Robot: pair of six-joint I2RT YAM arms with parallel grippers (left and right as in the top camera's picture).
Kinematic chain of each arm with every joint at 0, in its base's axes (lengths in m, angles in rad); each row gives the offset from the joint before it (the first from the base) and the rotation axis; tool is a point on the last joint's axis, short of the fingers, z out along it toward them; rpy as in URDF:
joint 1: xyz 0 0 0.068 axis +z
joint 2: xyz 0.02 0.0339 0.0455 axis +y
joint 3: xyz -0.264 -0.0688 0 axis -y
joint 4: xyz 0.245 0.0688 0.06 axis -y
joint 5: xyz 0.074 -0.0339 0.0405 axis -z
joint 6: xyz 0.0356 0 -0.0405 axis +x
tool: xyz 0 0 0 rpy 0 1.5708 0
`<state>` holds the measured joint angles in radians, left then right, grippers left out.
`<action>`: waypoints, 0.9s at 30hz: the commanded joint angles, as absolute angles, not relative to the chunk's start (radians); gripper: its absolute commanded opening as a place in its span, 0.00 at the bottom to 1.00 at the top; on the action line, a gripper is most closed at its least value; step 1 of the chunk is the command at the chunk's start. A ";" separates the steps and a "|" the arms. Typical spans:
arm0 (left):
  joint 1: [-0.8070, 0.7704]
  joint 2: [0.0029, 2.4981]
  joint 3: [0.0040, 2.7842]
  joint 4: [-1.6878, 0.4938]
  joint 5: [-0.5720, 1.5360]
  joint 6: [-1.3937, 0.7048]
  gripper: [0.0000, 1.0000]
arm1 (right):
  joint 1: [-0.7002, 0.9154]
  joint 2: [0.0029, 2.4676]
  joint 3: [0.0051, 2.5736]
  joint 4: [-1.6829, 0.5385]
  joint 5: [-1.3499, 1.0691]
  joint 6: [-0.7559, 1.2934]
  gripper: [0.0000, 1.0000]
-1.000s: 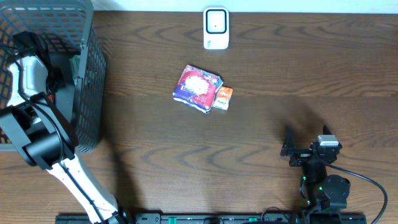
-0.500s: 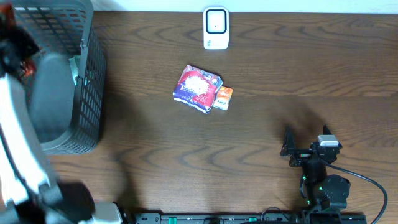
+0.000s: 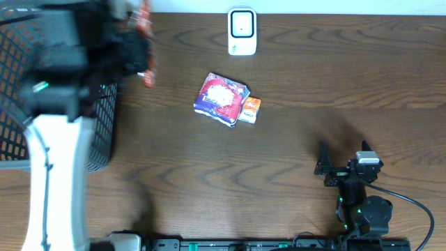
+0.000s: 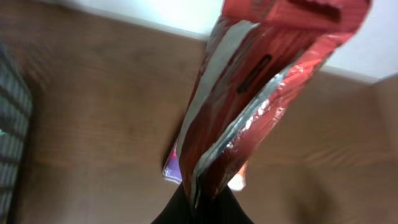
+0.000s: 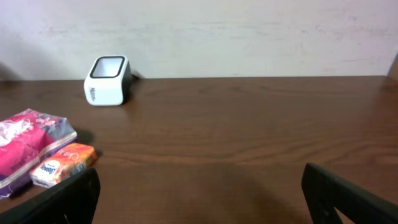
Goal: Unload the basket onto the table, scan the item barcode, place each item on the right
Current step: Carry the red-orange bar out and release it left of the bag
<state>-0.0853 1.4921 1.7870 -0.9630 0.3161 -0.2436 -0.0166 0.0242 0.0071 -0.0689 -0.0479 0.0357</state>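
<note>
Left pincer (image 4: 202, 210): clamped shut on the bottom edge of the red packet (image 4: 249, 93). The packet's long axis runs straight out from the jaws.

Right pincer (image 3: 343, 157): wide open, empty, low at the near edge of the tabletop (image 3: 293, 84).

Packet hangs just past the basket (image 3: 97, 132) rim. The scanner (image 3: 242, 31) lies to its right along the far edge, so the left arm is nearer.

Versus half a second ago: left arm has swung out of the basket toward the scanner. Right arm unchanged.

You have bare brown wooden table (image 3: 348, 77) across the far right. The white box scanner (image 3: 242, 31) stands at the far edge; a purple-and-pink packet (image 3: 221, 99) and a small orange packet (image 3: 250, 110) lie touching mid-table; a dark grey mesh basket (image 3: 104, 136) blocks the left.
</note>
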 commanded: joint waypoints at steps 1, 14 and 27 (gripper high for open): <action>-0.201 1.610 1.788 -0.993 0.023 -0.258 0.07 | -0.019 0.020 0.006 -0.072 -0.043 0.021 0.99; -0.311 2.060 1.788 -1.013 -0.196 -0.379 0.07 | -0.019 0.020 0.006 -0.072 -0.043 0.021 0.99; -0.300 1.884 1.861 -1.110 -0.197 -0.367 0.66 | -0.019 0.020 0.006 -0.072 -0.043 0.021 0.99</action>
<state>-0.3141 2.0354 1.7992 -1.1053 -0.1684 -0.3702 -0.0166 0.0242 0.0071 -0.0692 -0.0479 0.0357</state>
